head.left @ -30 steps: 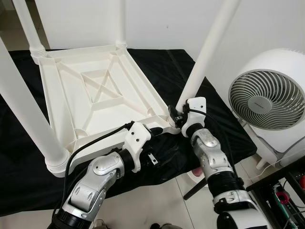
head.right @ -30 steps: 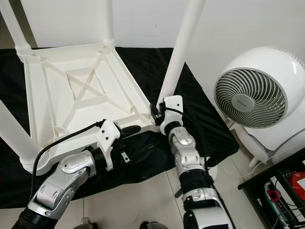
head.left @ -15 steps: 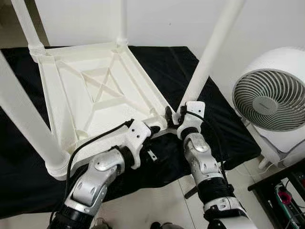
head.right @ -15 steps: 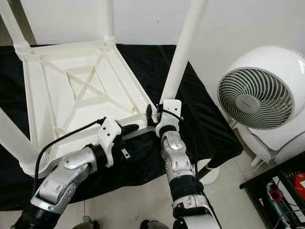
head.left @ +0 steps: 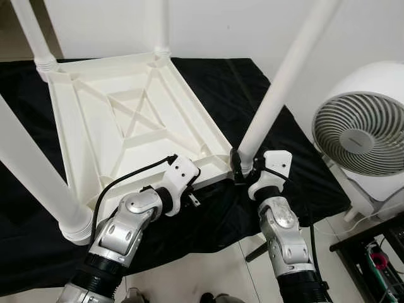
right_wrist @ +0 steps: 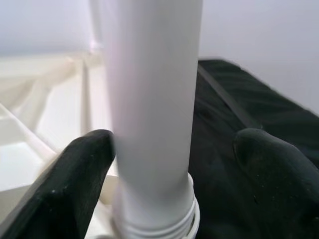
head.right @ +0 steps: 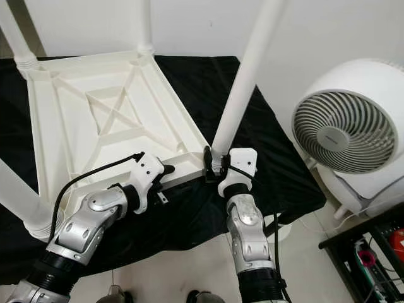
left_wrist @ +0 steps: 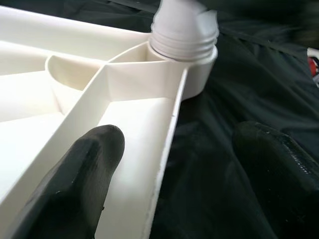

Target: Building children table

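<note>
A white plastic children's table [head.left: 126, 113] lies upside down on a black cloth [head.left: 221, 82], its legs pointing up. At the near right corner a leg [head.left: 284, 76] sits in its threaded socket [left_wrist: 184, 30]. My right gripper [head.left: 242, 168] stands open around the base of this leg; in the right wrist view one finger [right_wrist: 84, 174] is close beside the leg [right_wrist: 149, 99] and the other stands apart. My left gripper [head.left: 194, 183] is open astride the table's near rim [left_wrist: 169, 129], with one finger [left_wrist: 89, 169] inside the rim and the other over the cloth.
A white round fan [head.left: 366, 136] stands on the floor at the right, close to my right arm. A dark shelf [head.left: 379, 252] with small items is at the bottom right. Other legs rise at the near left [head.left: 38, 177], far left [head.left: 31, 31] and back [head.left: 161, 25].
The whole view has shifted. My right wrist has swung out to the right of the leg's base while its fingers stay around it. The left gripper stays at the near rim.
</note>
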You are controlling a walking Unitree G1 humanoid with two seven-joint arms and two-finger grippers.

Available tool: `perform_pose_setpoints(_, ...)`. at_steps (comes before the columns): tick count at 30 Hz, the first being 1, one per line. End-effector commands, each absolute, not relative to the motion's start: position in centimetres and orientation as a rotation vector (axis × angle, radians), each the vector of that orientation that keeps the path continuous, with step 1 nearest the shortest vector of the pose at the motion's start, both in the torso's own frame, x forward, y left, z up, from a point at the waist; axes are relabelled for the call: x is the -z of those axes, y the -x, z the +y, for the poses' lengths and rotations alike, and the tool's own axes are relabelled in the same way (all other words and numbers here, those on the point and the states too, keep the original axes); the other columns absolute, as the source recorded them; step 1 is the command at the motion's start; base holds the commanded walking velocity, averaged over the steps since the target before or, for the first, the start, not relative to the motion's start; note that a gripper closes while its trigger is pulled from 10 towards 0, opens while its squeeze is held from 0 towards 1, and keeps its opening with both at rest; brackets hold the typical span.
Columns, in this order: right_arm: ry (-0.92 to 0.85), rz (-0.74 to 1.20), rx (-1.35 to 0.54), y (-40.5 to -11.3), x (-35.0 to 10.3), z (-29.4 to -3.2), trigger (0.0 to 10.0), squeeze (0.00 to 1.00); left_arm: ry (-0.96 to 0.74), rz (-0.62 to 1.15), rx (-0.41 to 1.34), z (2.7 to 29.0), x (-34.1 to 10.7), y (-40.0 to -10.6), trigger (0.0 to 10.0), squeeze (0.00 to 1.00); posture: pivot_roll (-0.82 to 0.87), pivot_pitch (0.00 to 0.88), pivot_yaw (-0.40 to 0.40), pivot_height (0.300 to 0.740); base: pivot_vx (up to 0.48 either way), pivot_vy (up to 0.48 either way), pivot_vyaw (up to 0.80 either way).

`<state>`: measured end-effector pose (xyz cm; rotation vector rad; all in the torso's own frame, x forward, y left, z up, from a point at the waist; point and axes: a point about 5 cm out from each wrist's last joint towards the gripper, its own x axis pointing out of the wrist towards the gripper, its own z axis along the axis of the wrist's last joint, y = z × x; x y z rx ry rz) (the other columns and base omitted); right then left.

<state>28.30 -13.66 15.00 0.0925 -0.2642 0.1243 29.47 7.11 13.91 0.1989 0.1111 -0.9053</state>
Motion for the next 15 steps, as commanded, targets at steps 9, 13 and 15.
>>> perform_pose_setpoints(9,-0.105,-0.269,-0.068,-25.5,-15.0,-15.8,10.0,0.00,-0.245,0.193,0.614,8.5,-12.1,-30.9,10.0,0.00,0.01,0.126,-0.053,0.740,0.000,0.000,0.00)
perform_pose_setpoints(13,-0.096,-0.239,-0.088,-24.2,-14.6,-15.8,10.0,0.00,-0.249,0.205,0.612,8.6,-12.0,-31.0,10.0,0.00,0.00,0.130,-0.046,0.740,0.000,0.000,0.00)
perform_pose_setpoints(15,-0.088,-0.231,-0.105,-23.9,-14.5,-15.7,10.0,0.00,-0.248,0.211,0.610,8.6,-11.9,-31.0,10.0,0.00,-0.01,0.131,-0.044,0.740,0.000,0.000,0.00)
